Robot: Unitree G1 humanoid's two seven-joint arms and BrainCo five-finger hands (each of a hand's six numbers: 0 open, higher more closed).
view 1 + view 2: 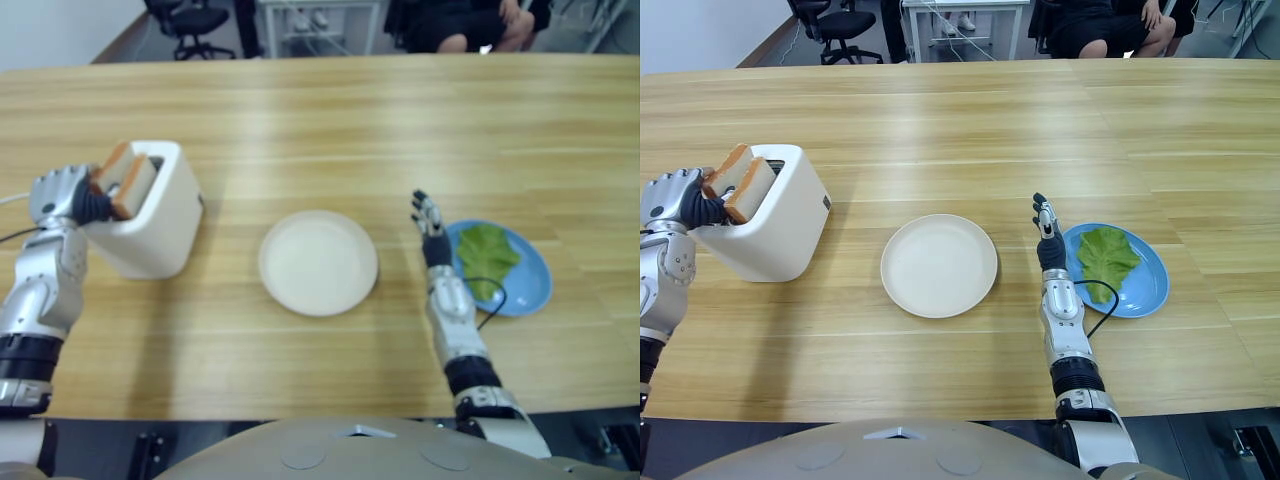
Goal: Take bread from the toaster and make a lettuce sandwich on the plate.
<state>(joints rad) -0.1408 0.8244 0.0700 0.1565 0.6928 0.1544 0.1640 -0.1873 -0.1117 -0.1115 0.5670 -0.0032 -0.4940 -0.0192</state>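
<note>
- You are looking down on a long pale wooden table [940, 120] that takes up most of the frame. Past its far edge, along the top, there is grey floor and a black chair [835, 20] at upper left.
- Your left hand [675, 200] is at the left edge of the frame, level with the top of the toaster. Its dark fingers [708, 210] are curled onto the bread [740, 178], pinching it from the left.
- The bread is two browned slices side by side, tilted to the left and sticking up out of the toaster top. Their lower ends sit in the slots.
- The toaster [780, 235] is white and stands mid-left in the frame, directly right of the left hand and against it.
- Your right hand [1045, 225] is right of centre. Its fingers are stretched out straight, nearly together, and point toward the top of the frame. It grips nothing and sits between the two plates.
- The cream plate [938, 265] lies at the centre of the frame. It is just left of the right hand and well apart from the toaster.
- The blue plate [1152, 290] lies just right of the right hand, at centre right of the frame.
- The lettuce [1105, 255] is one green leaf lying flat on the blue plate.
</note>
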